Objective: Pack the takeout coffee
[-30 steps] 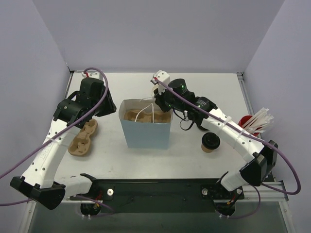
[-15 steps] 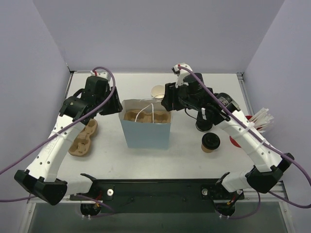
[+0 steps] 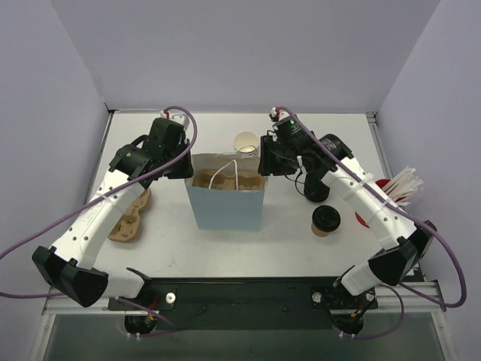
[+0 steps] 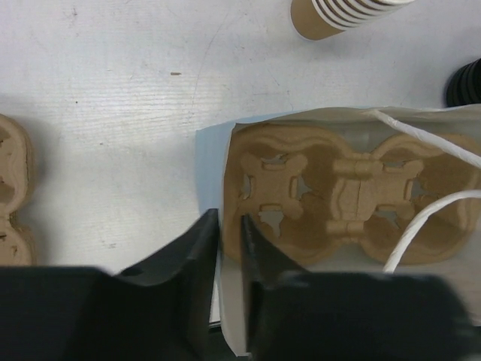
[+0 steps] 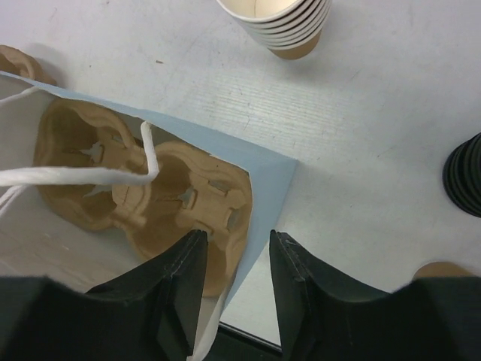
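The takeout coffee (image 3: 325, 219), a tan cup with a black lid, stands on the table right of the blue paper bag (image 3: 225, 207); neither gripper touches it. A brown cup carrier (image 4: 338, 195) lies inside the bag. My left gripper (image 4: 229, 226) straddles the bag's left wall, its jaws a narrow gap apart with the wall between them. My right gripper (image 5: 239, 244) stands open over the bag's right wall, one finger above the carrier (image 5: 188, 203), the other outside the bag.
A stack of lidless cups (image 3: 245, 143) stands behind the bag and a stack of black lids (image 3: 314, 188) is under the right arm. A spare carrier (image 3: 128, 214) lies at the left. A red holder with white straws (image 3: 394, 188) sits far right.
The left gripper swung from beside the spare carrier to the bag's left rim. The right gripper opened and shifted from over the bag's back edge to its right rim.
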